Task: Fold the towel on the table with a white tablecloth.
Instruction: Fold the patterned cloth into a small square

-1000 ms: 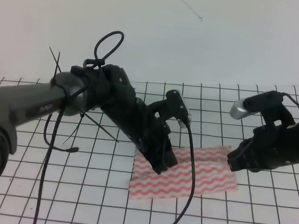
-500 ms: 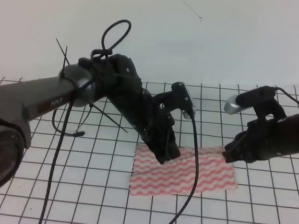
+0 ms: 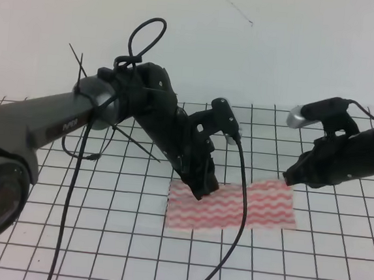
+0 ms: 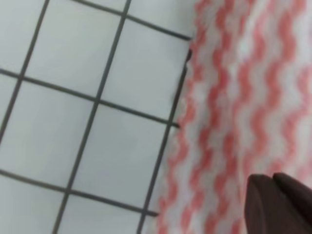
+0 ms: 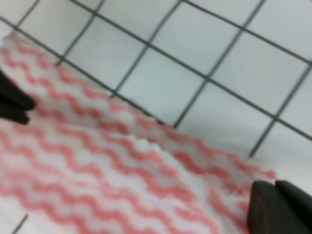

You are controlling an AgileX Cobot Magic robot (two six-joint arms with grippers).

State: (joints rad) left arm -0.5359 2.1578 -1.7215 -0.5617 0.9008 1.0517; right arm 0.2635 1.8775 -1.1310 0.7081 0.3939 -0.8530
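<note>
Both grippers, left (image 3: 200, 192) and right (image 3: 289, 180), sat at the towel's (image 3: 233, 206) far corners, ten and two o'clock, its long axis running three-to-nine, jaw states unreadable.

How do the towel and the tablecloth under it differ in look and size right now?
The towel carries red-pink wavy stripes; the tablecloth is printed with thin black grid lines. The towel spans only a few grid squares, while the tablecloth covers the table in every direction. The towel's edge looks slightly ragged and uneven; the tablecloth's lines run straight. Both are white-based cloth lying flat.
</note>
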